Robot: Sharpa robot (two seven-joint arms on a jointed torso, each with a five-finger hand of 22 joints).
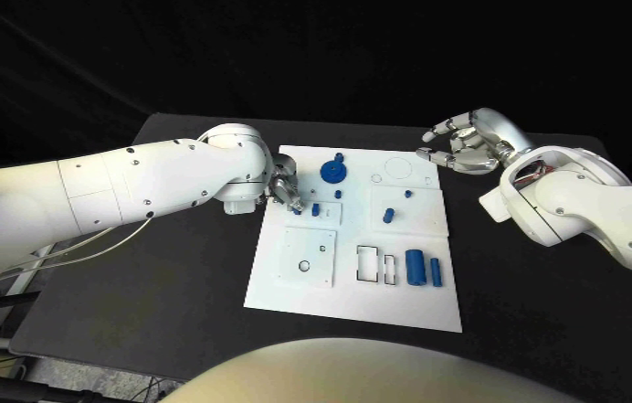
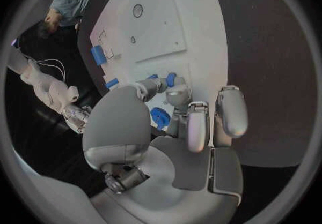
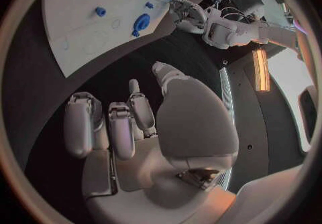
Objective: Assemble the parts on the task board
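Note:
The white task board point(image 1: 300, 295) lies mid-table. My left hand point(image 1: 286, 193) is over the board's left edge and pinches a small blue part point(image 1: 316, 208) between thumb and a finger; the left wrist view shows that part point(image 2: 171, 79) at the fingertips, just above the board point(image 2: 161, 25). A blue disc with a knob point(image 1: 332, 171) sits beside that hand. Small blue pegs point(image 1: 390, 214) stand mid-board, and two blue cylinders point(image 1: 415, 268) lie near the right edge. My right hand point(image 1: 464, 147) hovers off the board's far right corner, fingers apart and holding nothing point(image 3: 134, 122).
Rectangular cut-outs point(image 1: 370, 264) and a square plate with a round hole point(image 1: 306, 257) occupy the board's near half. Black table point(image 1: 158, 302) surrounds the board on all sides. My left arm point(image 1: 145, 184) stretches across the table's left part.

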